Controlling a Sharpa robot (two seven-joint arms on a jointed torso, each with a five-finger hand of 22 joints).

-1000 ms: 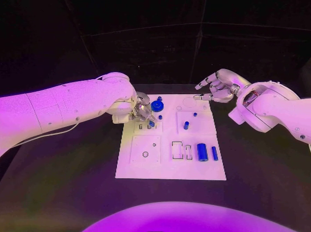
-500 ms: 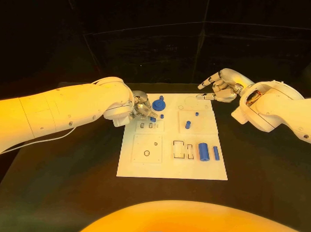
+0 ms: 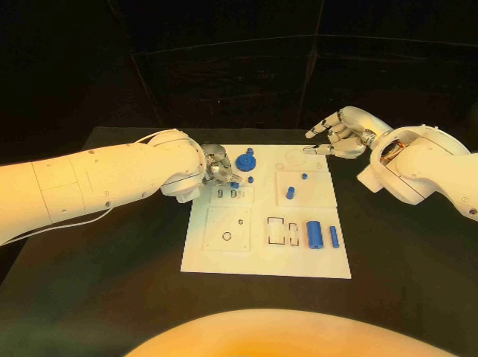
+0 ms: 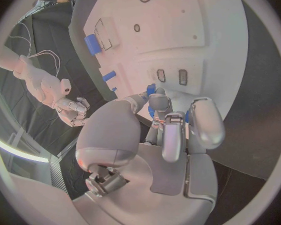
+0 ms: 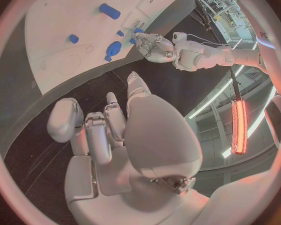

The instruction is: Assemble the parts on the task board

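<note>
The white task board lies in the middle of the black table. My left hand hovers over its far left part and pinches a small blue part in its fingertips, just beyond two small slots. A blue knob stands beside those fingers. My right hand hangs above the board's far right corner, fingers apart and holding nothing. A short blue peg and a tiny blue piece sit in the right panel. A thick blue cylinder and a thin blue pin lie near the right edge.
Rectangular recesses and a small round hole are cut into the board's near half. Black table surrounds the board on all sides. In the right wrist view my left hand shows past the board.
My left hand has barely moved and still holds the blue part. The right hand has barely moved.
</note>
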